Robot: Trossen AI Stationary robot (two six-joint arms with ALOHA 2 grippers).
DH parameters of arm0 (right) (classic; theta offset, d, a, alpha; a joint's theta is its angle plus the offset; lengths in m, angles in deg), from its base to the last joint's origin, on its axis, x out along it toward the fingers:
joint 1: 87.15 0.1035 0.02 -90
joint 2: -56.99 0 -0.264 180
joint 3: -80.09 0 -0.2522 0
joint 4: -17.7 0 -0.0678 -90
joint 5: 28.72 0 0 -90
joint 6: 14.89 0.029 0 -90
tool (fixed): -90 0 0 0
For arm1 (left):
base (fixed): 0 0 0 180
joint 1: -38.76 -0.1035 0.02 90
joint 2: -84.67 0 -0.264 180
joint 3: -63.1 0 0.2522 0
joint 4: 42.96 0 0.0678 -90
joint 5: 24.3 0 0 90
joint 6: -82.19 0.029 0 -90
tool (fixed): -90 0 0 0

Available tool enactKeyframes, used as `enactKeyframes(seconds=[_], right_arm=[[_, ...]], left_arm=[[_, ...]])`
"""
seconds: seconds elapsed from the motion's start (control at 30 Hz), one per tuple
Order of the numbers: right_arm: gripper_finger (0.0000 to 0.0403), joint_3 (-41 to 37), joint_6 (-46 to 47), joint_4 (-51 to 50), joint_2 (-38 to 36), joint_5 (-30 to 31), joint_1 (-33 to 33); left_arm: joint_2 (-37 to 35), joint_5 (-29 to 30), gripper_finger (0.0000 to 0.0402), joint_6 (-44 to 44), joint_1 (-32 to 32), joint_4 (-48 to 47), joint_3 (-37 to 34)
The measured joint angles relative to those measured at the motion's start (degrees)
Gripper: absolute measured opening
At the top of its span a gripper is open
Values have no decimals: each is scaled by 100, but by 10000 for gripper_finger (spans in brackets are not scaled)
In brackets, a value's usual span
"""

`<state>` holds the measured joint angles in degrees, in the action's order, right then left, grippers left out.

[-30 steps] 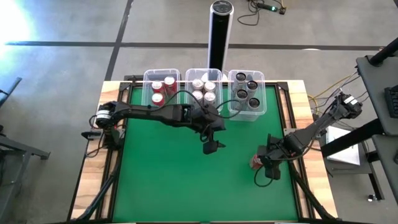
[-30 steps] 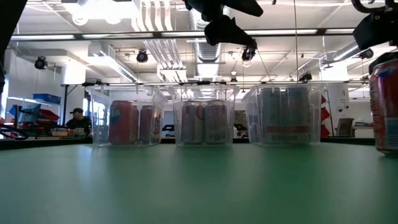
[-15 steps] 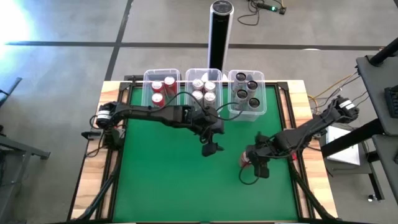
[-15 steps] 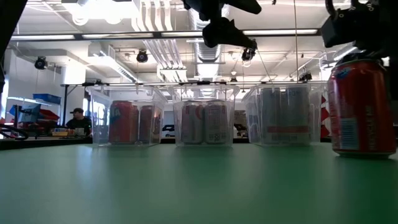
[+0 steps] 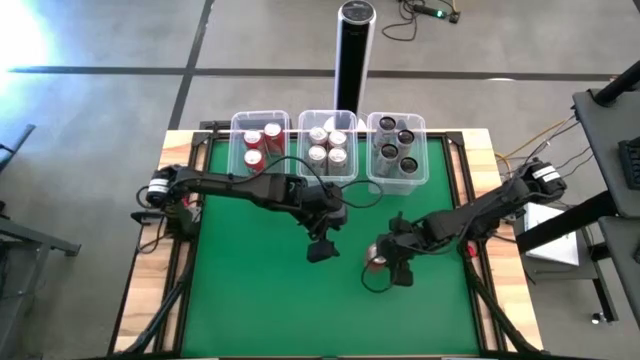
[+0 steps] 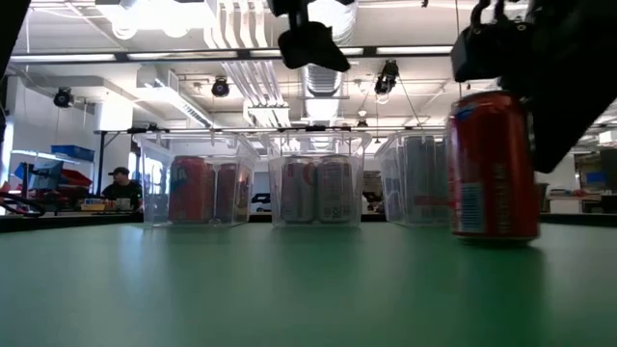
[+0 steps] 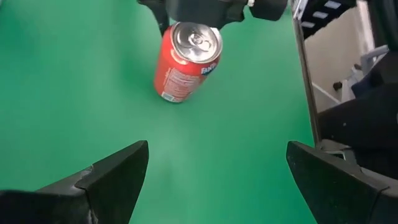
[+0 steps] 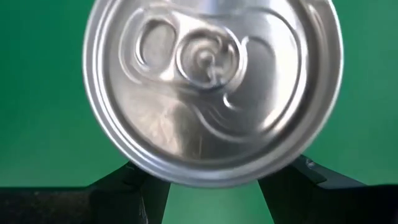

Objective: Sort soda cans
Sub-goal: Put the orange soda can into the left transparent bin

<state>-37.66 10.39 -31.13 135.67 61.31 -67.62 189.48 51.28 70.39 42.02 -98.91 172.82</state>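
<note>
Red can (image 5: 377, 262) stands upright on the green table (image 5: 250, 290), right of centre and well short of the three clear tubs (image 5: 331, 125) along the far edge. My right gripper (image 5: 392, 262) straddles it from above; the right wrist view shows my two dark fingers (image 8: 130, 186) on either side of the can's silver top (image 8: 211, 87), pinching the body just under the rim, I judge, so it can travel upright without tipping. In the low view the can's base sits on or barely above the table; I cannot tell which. My left gripper (image 5: 318, 250) hovers above the table just beside the can, toward the left, fingers (image 7: 118, 171) spread wide with nothing between them. Its wrist camera looks down on the can, so I read this arm as waiting clear, or placed to take the can next. Tubs are sorted by colour: red cans (image 5: 259, 145) in the left tub, silver cans (image 5: 328, 145) in the middle, dark grey cans (image 5: 397, 145) in the right. This one likely belongs in the left tub, across the table from where I hold it, which may explain the left arm's position. Can itself: red body with a white panel of small print and a patch of blue, silver lid with pull tab intact, no dents visible.
</note>
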Motion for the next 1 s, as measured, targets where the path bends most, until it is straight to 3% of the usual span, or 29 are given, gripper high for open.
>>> enactKeyframes(seconds=[0.53, 0.73, 1.0], right_arm=[[206, 0, -920, 1722, 674, 6, -673], [206, 0, -1046, 2470, 848, 15, -900], [243, 0, -836, 1672, 502, 14, -868]], left_arm=[[-120, 33, 366, 55, 57, -1043, -9], [-120, -217, 366, 219, 8, -1235, -9], [-78, -149, 366, 280, -107, -715, -9]])
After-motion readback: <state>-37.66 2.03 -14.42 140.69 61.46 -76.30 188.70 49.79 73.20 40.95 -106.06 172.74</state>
